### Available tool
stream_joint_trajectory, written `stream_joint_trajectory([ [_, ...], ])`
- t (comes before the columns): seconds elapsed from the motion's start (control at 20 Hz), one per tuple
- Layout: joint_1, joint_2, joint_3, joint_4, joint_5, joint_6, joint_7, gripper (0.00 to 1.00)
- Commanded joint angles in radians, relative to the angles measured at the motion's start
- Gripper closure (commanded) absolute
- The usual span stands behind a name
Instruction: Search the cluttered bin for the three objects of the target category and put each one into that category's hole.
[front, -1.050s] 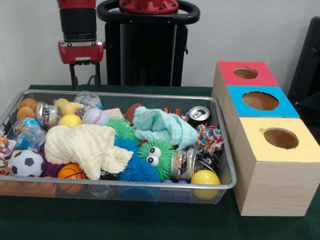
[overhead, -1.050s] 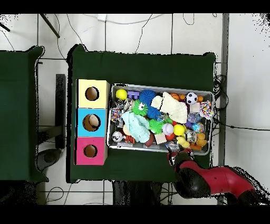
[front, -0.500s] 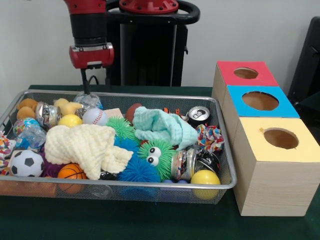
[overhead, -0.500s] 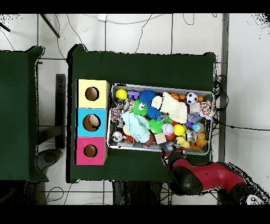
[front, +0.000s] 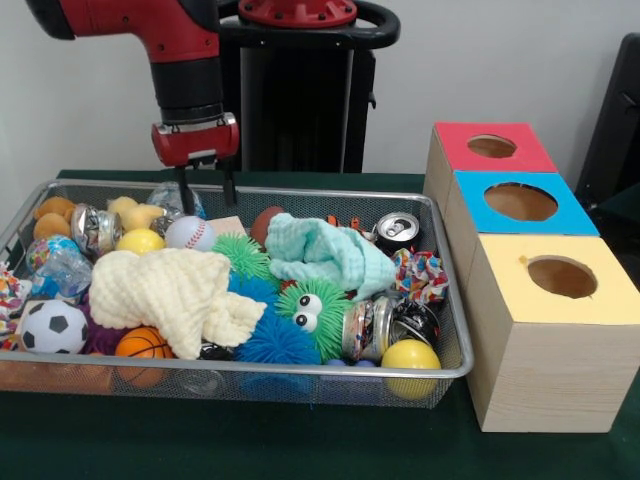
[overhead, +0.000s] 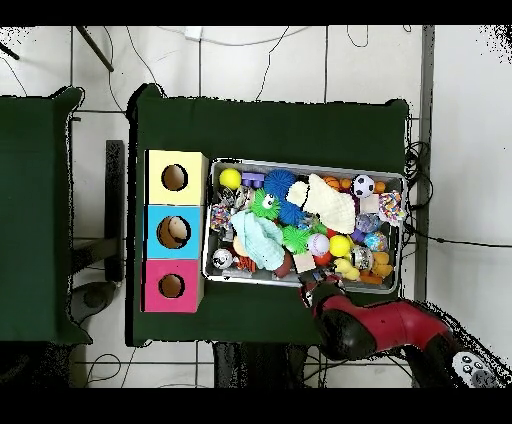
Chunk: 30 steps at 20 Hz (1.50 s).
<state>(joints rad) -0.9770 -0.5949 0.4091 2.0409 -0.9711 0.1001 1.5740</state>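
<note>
Green cloth covers the table under the wire mesh bin (front: 440, 290) of toys. The red gripper (front: 204, 190) has slid along to the bin's back rim, empty, fingers apart, above the white baseball (front: 189, 232), so the hunt is just starting.

arm (front: 130, 30): cut off at top edge | purple toy (front: 100, 338): mostly buried under cloth (front: 170, 290)

The counter (front: 300, 450) carries a dark green cloth. A second green-covered counter (overhead: 35, 215) stands apart. Cables (overhead: 300, 50) run across the white tiled floor (overhead: 465, 150).
</note>
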Motion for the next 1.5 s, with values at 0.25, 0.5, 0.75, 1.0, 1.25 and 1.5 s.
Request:
stream_joint_trajectory([
  [0.25, -0.061, 0.085, 0.024, -0.143, -0.070, 0.033, -0.025, 0.00],
  [0.5, -0.065, 0.074, 0.029, -0.145, -0.075, 0.050, -0.044, 0.00],
  [0.75, -0.079, 0.056, 0.043, -0.127, -0.073, 0.070, -0.067, 0.00],
  [1.0, -0.120, 0.012, 0.093, -0.100, -0.046, 0.123, -0.126, 0.00],
  [1.25, -0.188, -0.038, 0.170, -0.068, -0.009, 0.198, -0.210, 0.00],
  [1.5, -0.256, -0.085, 0.260, -0.039, 0.034, 0.290, -0.291, 0.00],
])
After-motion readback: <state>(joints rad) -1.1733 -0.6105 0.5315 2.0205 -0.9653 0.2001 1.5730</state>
